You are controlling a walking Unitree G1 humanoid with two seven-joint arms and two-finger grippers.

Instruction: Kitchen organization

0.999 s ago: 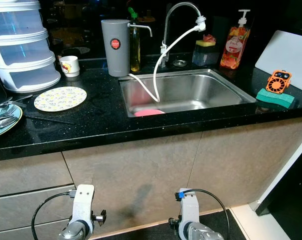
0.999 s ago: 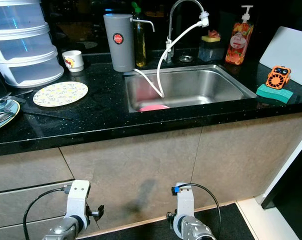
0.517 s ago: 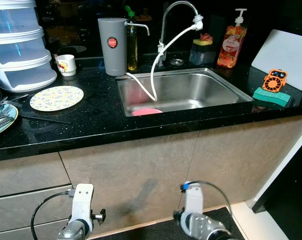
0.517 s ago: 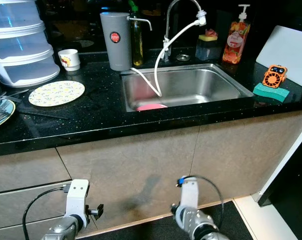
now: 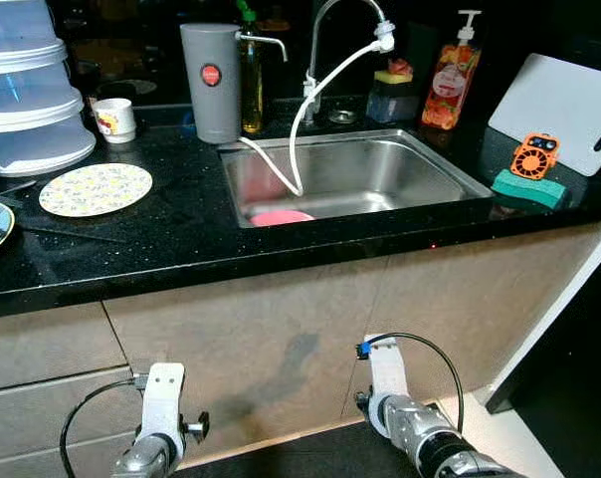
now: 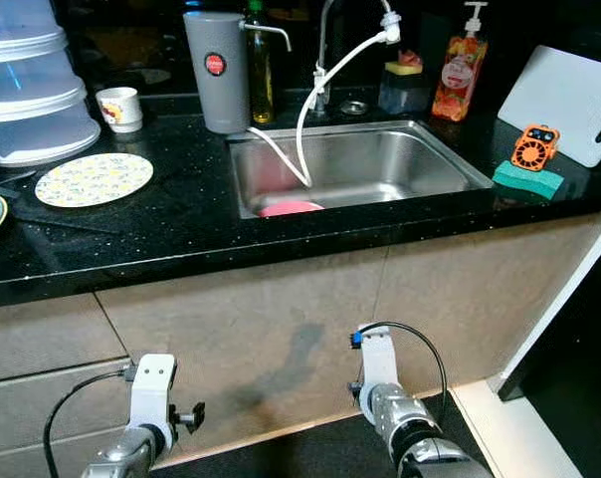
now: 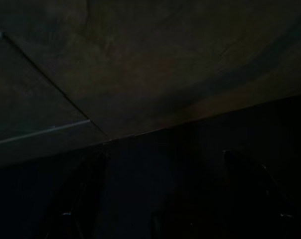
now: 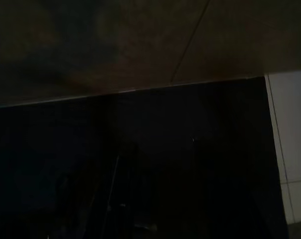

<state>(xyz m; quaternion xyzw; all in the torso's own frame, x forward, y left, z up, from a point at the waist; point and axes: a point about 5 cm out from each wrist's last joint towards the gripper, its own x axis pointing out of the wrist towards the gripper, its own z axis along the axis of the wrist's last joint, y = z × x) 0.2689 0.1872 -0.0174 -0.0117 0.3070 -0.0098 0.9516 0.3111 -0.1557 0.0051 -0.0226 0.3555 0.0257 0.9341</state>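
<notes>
The black countertop (image 5: pixel 181 249) and steel sink (image 5: pixel 380 174) are faced; a pink dish (image 5: pixel 279 217) lies inside, a patterned plate (image 5: pixel 95 189) beside. Both arms hang low; finger state cannot be told. A hose (image 5: pixel 300 129) could be snagged during reaching.

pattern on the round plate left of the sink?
Small yellow floral print on white, round plate; clearest in the right eye view.
</notes>
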